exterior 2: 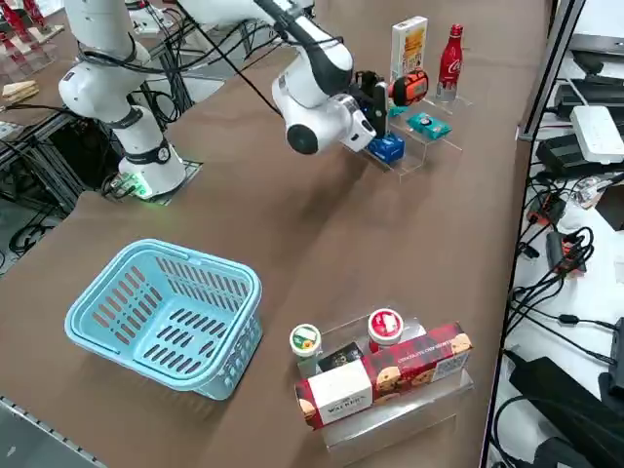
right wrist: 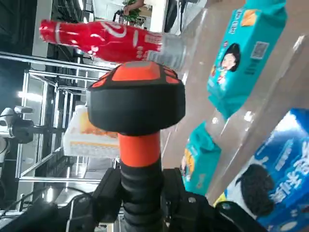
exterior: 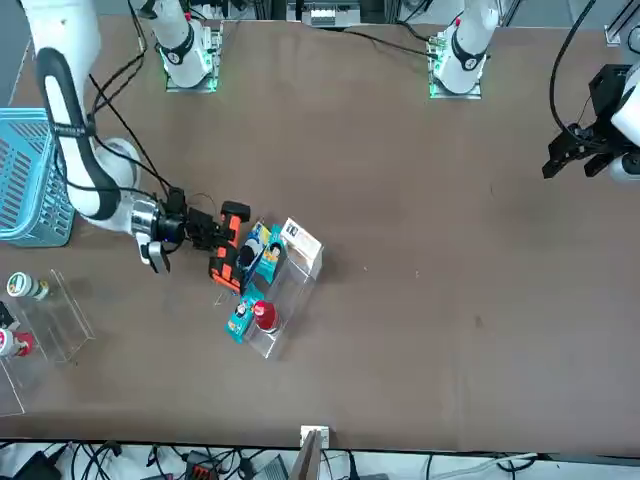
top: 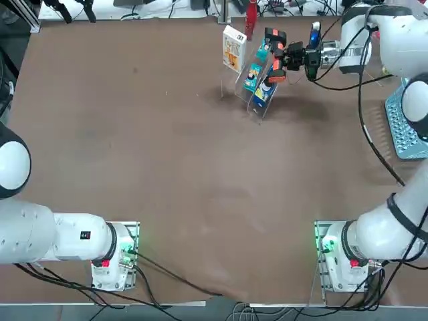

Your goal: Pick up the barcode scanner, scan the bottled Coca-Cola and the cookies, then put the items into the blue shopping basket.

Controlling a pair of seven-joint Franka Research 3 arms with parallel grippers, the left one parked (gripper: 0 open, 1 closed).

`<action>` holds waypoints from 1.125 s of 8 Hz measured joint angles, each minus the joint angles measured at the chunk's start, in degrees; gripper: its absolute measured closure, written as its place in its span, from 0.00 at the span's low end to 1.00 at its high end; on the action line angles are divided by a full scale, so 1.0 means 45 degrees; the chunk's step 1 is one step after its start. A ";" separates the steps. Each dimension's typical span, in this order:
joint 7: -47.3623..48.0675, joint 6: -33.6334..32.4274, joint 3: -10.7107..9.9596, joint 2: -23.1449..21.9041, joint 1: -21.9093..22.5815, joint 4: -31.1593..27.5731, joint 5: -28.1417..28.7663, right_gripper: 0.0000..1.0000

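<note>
Brown table (top: 167, 174): 1 scanner (exterior 2: 410, 87) in right pincer (exterior 2: 375, 97), 2 teal pkts (right wrist: 240, 53).

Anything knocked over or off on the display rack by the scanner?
Nothing stands out. The Coke bottle and cookie box stand upright at the rack's back, and the teal packets and blue packet sit on its steps. The right gripper holds the scanner at the rack.

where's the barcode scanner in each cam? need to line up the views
Top: barcode scanner upper right of centre, in the right gripper.
Front: left of centre.
Right side: top, right of centre.
Right wrist: centre.
Shared landmark: the bottled Coca-Cola just beyond it.
</note>
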 joint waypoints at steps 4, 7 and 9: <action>-0.0023 -0.0018 0.0016 0.1104 0.0068 0.0962 0.0081 0.57; -0.0023 -0.0061 0.0066 0.1177 0.0160 0.1052 0.0723 0.57; -0.0038 -0.0062 0.0075 0.1243 0.0180 0.1057 0.1286 0.57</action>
